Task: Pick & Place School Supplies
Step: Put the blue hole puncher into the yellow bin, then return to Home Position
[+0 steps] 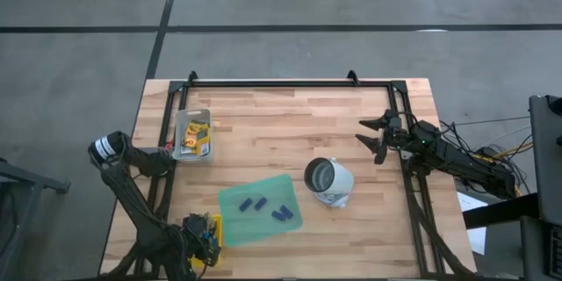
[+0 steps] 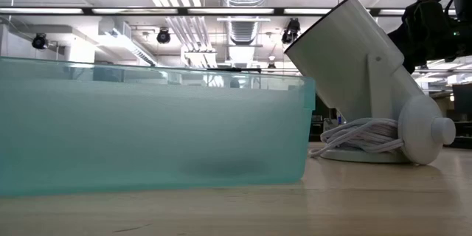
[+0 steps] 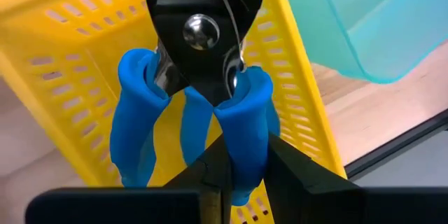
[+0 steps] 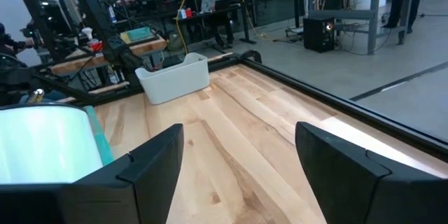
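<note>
My left gripper (image 1: 200, 239) stands at the table's near left corner over the yellow mesh basket (image 3: 77, 49), shut on a blue-handled tool with a black metal head (image 3: 203, 35). Several purple-blue pieces (image 1: 255, 203) lie in the translucent green tray (image 1: 230, 228). Yellow-and-green crayon boxes (image 1: 195, 138) sit in a white bin (image 1: 181, 121) at the left. My right gripper (image 1: 378, 138) hangs open over the table's right side, nothing between its fingers. My left gripper pinches one of the tool's blue handles (image 3: 243, 122) between its two fingers (image 3: 210, 175). It comes at the handle from above, pointing steeply down. The metal head sticks out beyond the fingertips, over the inside of the basket. Whether the tool touches the basket, I cannot tell.
A white lamp-like object (image 1: 330, 182) with a coiled white cord (image 2: 361, 136) lies tipped just right of the green tray. Black rails (image 1: 290, 83) frame the wooden table along its far, left and right sides. Bare wood lies between the bin and my right gripper.
</note>
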